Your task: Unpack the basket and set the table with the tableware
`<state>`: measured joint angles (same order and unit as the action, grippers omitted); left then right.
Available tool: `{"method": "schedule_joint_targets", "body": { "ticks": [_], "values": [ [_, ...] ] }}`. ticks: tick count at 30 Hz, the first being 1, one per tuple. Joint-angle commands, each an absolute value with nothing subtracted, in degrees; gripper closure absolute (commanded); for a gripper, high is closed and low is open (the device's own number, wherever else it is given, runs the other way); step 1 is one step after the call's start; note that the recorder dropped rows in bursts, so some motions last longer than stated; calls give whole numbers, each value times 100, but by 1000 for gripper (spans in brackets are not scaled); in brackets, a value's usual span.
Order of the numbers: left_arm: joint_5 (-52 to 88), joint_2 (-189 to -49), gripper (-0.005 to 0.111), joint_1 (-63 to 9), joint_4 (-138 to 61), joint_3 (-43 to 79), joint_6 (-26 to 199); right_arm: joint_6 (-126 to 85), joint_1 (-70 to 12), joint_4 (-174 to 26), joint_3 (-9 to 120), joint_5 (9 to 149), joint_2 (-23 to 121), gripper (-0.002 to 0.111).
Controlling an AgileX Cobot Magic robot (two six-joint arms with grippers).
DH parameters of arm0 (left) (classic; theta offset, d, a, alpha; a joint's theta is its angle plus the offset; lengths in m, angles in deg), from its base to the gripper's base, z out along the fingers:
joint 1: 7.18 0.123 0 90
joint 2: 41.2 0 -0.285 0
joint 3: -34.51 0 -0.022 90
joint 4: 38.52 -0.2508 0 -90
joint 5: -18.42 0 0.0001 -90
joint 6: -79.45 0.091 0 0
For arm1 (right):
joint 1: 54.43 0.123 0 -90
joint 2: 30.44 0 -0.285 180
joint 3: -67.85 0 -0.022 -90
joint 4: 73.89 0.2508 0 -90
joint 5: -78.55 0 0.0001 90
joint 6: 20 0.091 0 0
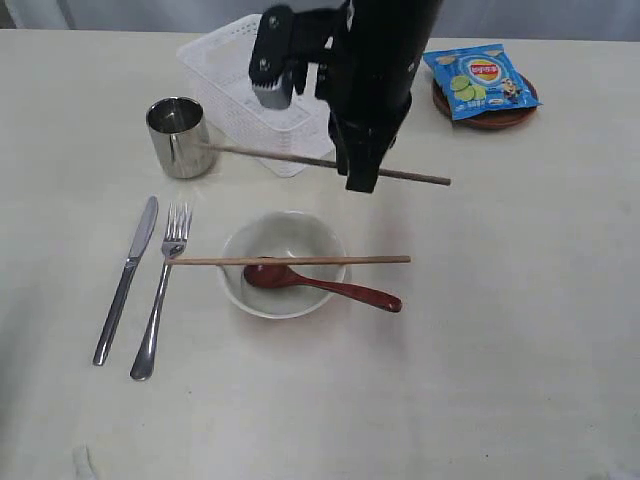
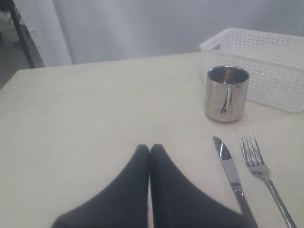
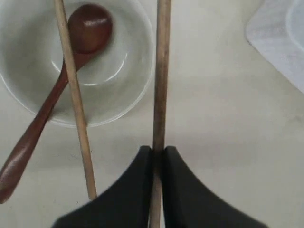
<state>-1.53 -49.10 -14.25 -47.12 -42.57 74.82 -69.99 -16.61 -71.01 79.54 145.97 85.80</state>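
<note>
Thin brown wooden chopstick (image 3: 160, 71), level, pinched in right hand (image 3: 158, 152)

Right gripper (image 1: 360, 182) clamped on first chopstick (image 1: 270, 155) above table (image 1: 500, 360), second chopstick (image 1: 380, 260) across bowl (image 1: 300, 226) rim, spoon (image 1: 335, 287) in bowl, knife (image 1: 125, 280) beside fork (image 1: 160, 300).

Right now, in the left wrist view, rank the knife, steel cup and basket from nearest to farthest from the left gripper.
1. Knife, lying beside the fork, nearest the left gripper.
2. Steel cup, upright beyond the knife's tip.
3. Basket, behind the cup, farthest.
</note>
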Motion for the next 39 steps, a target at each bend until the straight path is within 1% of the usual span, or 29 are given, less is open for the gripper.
{"method": "schedule_joint_targets", "body": {
  "ticks": [1,6,13,17,25,39],
  "values": [
    [-150,-4899,107,-1454,-4732,-4271,7469,-7207,-1617,-7099,7980,14621,8912,109],
    [-150,-4899,107,-1454,-4732,-4271,7469,-7383,-1197,-6905,7980,14540,8964,109],
    [-150,-4899,107,-1454,-4732,-4271,7469,-7383,-1028,-6652,7803,14649,9011,109],
    [-150,-4899,107,-1454,-4732,-4271,7469,-7383,-1025,-6754,7566,14478,9011,109],
    [-150,-4899,107,-1454,-4732,-4271,7469,-7361,-1025,-6616,7566,14201,9011,109],
    [-150,-4899,107,-1454,-4732,-4271,7469,-7226,-1025,-6632,7566,14233,9170,108]
  ]
}}
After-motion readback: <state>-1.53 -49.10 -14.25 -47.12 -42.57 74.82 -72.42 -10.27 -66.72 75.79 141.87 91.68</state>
